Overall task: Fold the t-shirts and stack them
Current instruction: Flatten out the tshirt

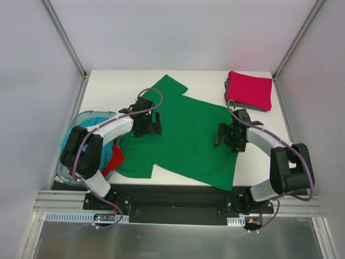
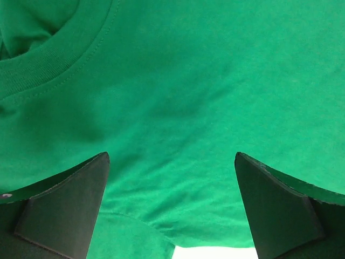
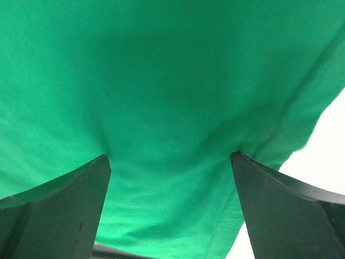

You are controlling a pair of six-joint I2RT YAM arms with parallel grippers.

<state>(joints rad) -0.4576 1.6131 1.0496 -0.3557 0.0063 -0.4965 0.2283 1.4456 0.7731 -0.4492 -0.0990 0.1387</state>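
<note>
A bright green t-shirt (image 1: 188, 135) lies spread flat on the white table. My left gripper (image 1: 151, 125) is open over its left part, beside the ribbed collar (image 2: 38, 70); green cloth fills the gap between its fingers (image 2: 70, 205). My right gripper (image 1: 226, 137) is open on the shirt's right part, near its hem, with both fingertips (image 3: 81, 189) touching the cloth (image 3: 172, 81). A folded crimson-pink shirt (image 1: 249, 89) lies on a folded dark grey shirt (image 1: 228, 84) at the back right. A red shirt (image 1: 115, 158) and a teal shirt (image 1: 67, 141) are in the tub.
The translucent pale-blue tub (image 1: 91, 116) stands at the table's left edge, close to my left arm. Bare white table (image 1: 135, 81) shows behind the green shirt and at the front right. Frame posts stand at the two back corners.
</note>
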